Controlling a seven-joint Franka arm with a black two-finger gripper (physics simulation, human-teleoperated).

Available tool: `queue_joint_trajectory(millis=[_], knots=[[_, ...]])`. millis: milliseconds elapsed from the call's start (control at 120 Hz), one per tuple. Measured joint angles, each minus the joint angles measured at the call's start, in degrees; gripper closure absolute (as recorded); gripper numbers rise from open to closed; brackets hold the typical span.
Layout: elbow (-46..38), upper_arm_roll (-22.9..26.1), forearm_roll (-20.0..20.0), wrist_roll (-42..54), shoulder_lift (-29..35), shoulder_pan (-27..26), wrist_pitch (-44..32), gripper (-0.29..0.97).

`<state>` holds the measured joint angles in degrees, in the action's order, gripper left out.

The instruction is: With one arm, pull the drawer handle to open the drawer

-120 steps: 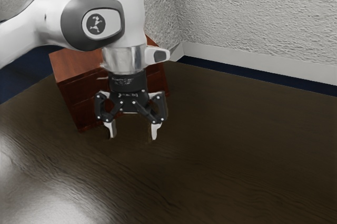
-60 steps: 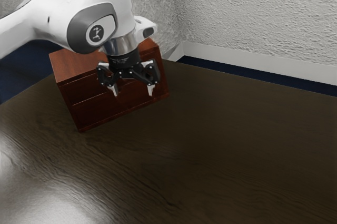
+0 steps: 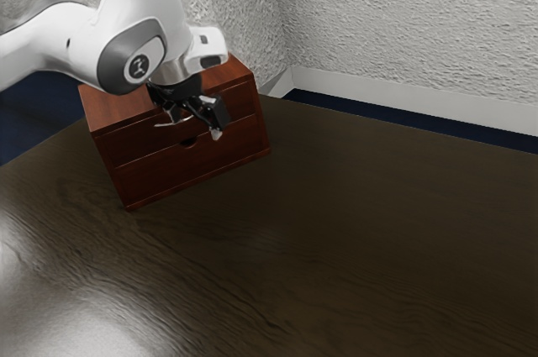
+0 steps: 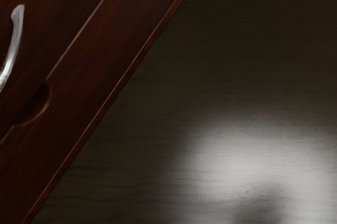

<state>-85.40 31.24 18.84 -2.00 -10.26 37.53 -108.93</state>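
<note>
One red-brown two-drawer chest (image 3: 168, 164) at upper left of frame, silver handle (image 3: 166, 119) (image 4: 13, 39) on upper drawer (image 3: 239, 105) front; black gripper (image 3: 200, 120) just beside handle, released or clenched impossible to tell.

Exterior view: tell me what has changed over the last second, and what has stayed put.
The gripper moved from over the table back and up to the upper drawer of the wooden cabinet, tilting to face it near the silver handle. Whether it holds the handle is unclear. The cabinet has not shifted; its drawers look shut.
</note>
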Motion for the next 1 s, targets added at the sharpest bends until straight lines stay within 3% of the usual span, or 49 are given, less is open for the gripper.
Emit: queue_joint_trajectory(millis=[475,1000], knots=[[0.1,-1.8,0.5,17.3,-3.2,2.3,-3.5,0.00],[3.3,-3.1,0.6,29.7,-7.7,2.3,-6.5,0.00]])
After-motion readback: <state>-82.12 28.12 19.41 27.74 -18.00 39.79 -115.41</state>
